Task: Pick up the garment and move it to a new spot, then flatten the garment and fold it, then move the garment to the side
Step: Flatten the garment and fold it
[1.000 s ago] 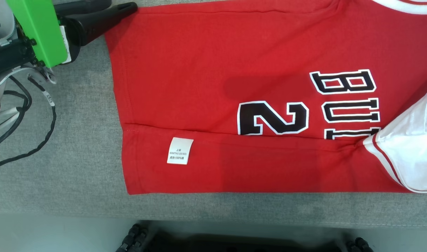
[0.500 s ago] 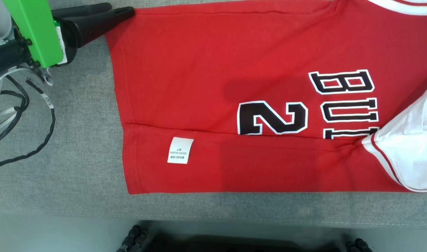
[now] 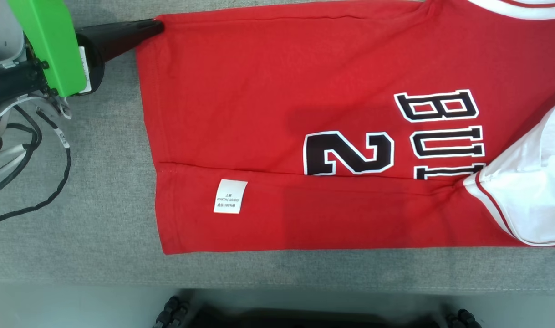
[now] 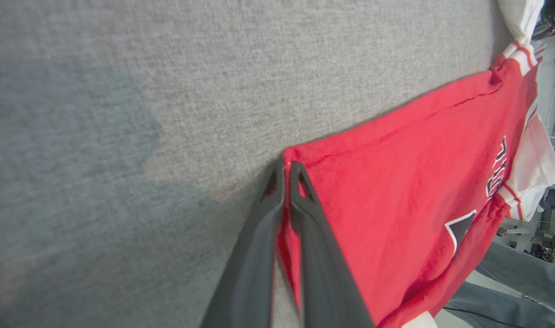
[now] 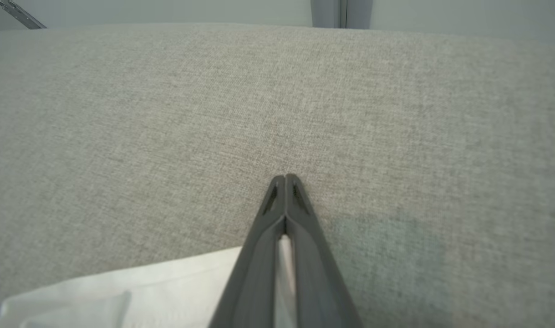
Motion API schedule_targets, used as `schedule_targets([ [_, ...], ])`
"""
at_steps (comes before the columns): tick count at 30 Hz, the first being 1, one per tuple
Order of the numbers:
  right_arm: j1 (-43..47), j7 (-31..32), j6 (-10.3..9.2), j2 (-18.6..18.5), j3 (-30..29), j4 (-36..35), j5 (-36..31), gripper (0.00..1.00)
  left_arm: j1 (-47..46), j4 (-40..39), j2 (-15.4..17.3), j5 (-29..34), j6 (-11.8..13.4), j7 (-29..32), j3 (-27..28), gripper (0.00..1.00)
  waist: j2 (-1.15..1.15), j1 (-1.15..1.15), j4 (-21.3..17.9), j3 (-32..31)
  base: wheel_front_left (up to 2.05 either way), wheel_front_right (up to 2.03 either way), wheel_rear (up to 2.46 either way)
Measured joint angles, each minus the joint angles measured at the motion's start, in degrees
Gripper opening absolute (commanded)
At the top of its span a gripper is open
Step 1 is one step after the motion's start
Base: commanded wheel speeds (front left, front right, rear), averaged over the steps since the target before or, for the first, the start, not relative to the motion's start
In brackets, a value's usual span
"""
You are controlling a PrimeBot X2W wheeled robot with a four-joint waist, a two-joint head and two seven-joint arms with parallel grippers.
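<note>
red garment [image 3: 259,91] lies flat on the grey table [image 3: 77,237], its near long edge folded over, care label [image 3: 230,196] exposed on the fold. white sleeve [image 3: 527,200] lies at the garment's right end. right gripper [image 5: 285,178]: jaws closed, white sleeve cloth beside them. far left hem corner: left gripper [image 3: 156,26], jaws clamped shut on the red fabric.

The garment [image 3: 268,91] is showing bright red cloth with white sleeves edged by thin red stripes, and black letters and a black number outlined in white. Its label [image 3: 230,196] is looking white. The surface [image 3: 99,205] is appearing grey, finely woven.
</note>
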Motion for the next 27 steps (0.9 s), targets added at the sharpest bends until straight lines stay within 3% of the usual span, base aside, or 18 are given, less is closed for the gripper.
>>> schedule_targets([
  [11,1.8,-4.3,2.33,1.7,1.1,0.5,0.5,0.0,2.9,1.2,-0.3,0.4,-1.6,-4.3,1.1,0.0,0.0,0.0,-1.4,-2.1,0.0,0.0,0.0],
  [27,6.8,-10.5,3.03,0.0,1.5,-1.4,1.3,0.0,8.7,0.6,1.8,0.8,-3.0,-8.5,2.4,0.0,0.0,0.0,-3.6,-7.1,0.0,0.0,0.0],
])
